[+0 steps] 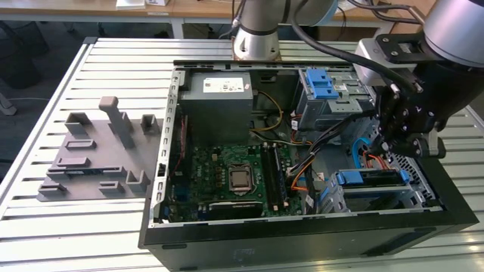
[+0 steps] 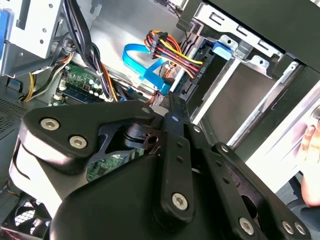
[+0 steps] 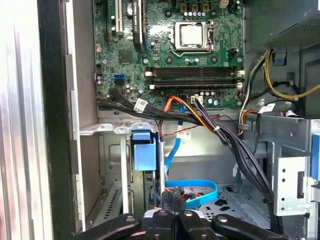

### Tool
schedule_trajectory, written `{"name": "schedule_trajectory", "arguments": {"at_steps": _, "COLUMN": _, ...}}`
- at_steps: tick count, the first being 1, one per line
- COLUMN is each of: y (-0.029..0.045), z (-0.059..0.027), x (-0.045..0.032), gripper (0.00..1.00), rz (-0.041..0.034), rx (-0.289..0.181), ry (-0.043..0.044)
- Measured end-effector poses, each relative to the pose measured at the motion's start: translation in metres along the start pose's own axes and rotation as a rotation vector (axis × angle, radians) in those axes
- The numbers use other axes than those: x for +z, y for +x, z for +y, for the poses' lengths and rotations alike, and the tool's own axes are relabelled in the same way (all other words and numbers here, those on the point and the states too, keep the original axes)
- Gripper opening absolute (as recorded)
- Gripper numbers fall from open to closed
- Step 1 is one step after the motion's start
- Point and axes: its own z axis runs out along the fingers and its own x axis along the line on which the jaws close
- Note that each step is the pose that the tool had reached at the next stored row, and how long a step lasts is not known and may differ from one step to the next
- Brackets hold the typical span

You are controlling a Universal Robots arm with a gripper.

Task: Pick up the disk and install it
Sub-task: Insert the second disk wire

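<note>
Green motherboard (image 1: 234, 175), black case (image 1: 302, 241), blue flat cable (image 3: 192, 192), grey power supply (image 1: 217, 105), white slatted bench (image 1: 83, 226), black gripper (image 1: 408, 144).

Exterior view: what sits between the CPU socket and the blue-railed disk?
In the exterior view, the memory slots and a bundle of orange and black cables lie between the CPU socket and the disk.

End effector (image 1: 406, 148) fingertips visible in exterior view. Disk (image 1: 368, 179) mostly hidden inside bay, label unseen. Person's hand (image 2: 311, 160) cut by second wrist view edge.
</note>
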Motion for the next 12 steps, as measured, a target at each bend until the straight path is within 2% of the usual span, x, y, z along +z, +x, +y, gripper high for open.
{"name": "schedule_trajectory", "arguments": {"at_steps": 5, "y": -0.0031, "z": 0.0002, "x": -0.0004, "gripper": 0.11, "rz": 0.0007, "rx": 0.004, "ry": -0.0050}}
{"name": "schedule_trajectory", "arguments": {"at_steps": 8, "y": -0.0049, "z": -0.0002, "x": -0.0003, "gripper": 0.11, "rz": 0.0020, "rx": 0.007, "ry": -0.0115}}
{"name": "schedule_trajectory", "arguments": {"at_steps": 12, "y": -0.0090, "z": -0.0015, "x": 0.0000, "gripper": 0.11, "rz": 0.0097, "rx": 0.010, "ry": -0.0174}}
